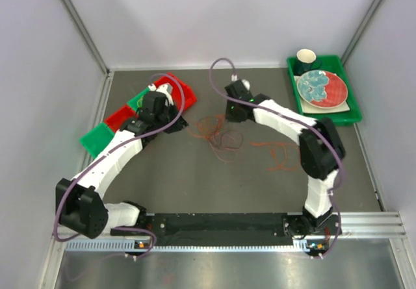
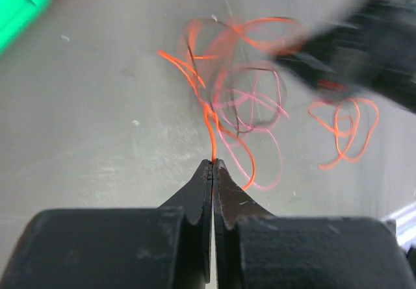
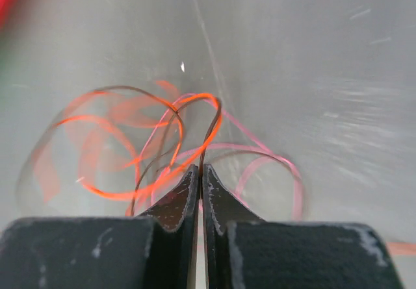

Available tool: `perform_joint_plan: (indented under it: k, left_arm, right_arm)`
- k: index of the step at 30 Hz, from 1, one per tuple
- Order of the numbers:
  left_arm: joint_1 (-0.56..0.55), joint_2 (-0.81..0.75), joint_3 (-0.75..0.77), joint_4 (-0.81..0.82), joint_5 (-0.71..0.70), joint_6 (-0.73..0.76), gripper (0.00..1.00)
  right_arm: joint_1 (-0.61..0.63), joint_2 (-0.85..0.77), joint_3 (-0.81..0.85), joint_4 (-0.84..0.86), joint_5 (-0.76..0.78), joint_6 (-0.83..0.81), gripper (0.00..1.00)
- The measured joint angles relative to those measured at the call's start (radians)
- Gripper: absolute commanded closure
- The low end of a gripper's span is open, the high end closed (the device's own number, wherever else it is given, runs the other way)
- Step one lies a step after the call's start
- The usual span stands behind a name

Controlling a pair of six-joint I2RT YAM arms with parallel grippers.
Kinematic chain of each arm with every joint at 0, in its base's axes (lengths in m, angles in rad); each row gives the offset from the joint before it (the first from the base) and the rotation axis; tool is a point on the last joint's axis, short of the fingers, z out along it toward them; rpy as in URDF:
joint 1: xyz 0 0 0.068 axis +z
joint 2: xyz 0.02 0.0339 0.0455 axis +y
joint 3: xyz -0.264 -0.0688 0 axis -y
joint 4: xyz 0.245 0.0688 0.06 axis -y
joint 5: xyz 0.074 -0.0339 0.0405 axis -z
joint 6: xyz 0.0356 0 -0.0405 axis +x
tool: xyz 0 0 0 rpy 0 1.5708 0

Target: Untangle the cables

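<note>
I have both ends pinched, so the step in hand, as I read it, is drawing two strands apart out of the knot. The left end effector point(image 2: 213, 164) is clenched, with an orange strand point(image 2: 209, 123) running straight out from between its tips. The right end effector point(image 3: 199, 171) is clenched too, and a dark brown strand point(image 3: 208, 136) rises from its tips; it looks caught there, though the cord is thin enough that I would not swear to how firmly.

To do this well I would pull slowly and in opposite directions, each arm backing away from the heap along the line of its own strand, low over the table point(image 1: 195, 185). If the whole bundle starts to travel with one arm, that means a loop has cinched; I would ease off and lift a little rather than haul. These cords are light and springy, so a quick tug would probably tighten the knot or slip a strand from the tips.

The cables point(image 1: 220, 135) lie bunched between the two end effectors, on the table. From the left one, the tangle sits directly ahead of the tips and slightly to the right. From the right one, orange and pink loops point(image 3: 273, 156) fan out just ahead, to both sides of the tips. A loose orange cable point(image 2: 344, 128) lies apart from the heap, ahead and well to the right of the left end effector.
</note>
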Motion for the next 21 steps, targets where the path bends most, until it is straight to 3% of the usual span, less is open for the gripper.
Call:
perform_joint_plan:
  k: [8, 12, 21]
  left_arm:
    - [0.252, 0.035, -0.082, 0.072, 0.054, -0.011, 1.0]
    - [0.334, 0.056, -0.078, 0.068, 0.056, 0.0, 1.0]
    - [0.489, 0.069, -0.003, 0.058, 0.071, 0.033, 1.0]
  right_arm:
    - [-0.064, -0.447, 0.035, -0.005, 0.048, -0.085, 1.0]
    - [-0.082, -0.596, 0.076, 0.007, 0.064, -0.116, 1.0]
    - [-0.258, -0.68, 0.005, 0.006, 0.053, -0.128, 1.0]
